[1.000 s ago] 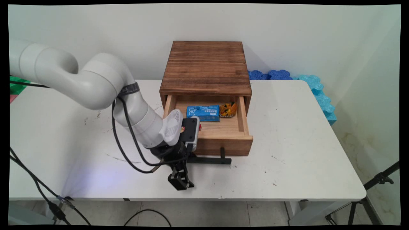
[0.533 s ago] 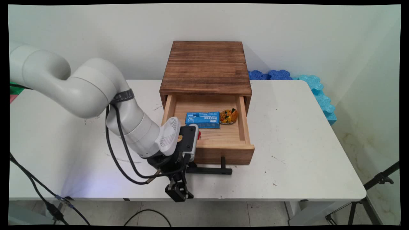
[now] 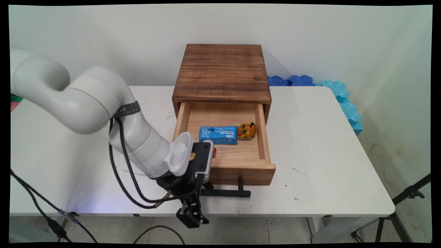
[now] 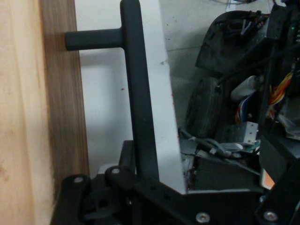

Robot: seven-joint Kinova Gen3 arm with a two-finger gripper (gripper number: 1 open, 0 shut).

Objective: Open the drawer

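Gripper (image 3: pixel 202 188) fingers open at handle (image 3: pixel 227 193) at its 9 o'clock end. Drawer (image 3: pixel 241 169) open; packet (image 3: pixel 218 134) inside, snack (image 3: pixel 246 131) at packet's 3 o'clock.

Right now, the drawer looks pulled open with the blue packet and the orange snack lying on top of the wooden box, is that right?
Not quite: the blue packet and the orange snack lie inside the open drawer, side by side, not on top of the wooden box, whose top is bare. The main view shows this. The drawer is indeed pulled open, with the gripper at its black handle.
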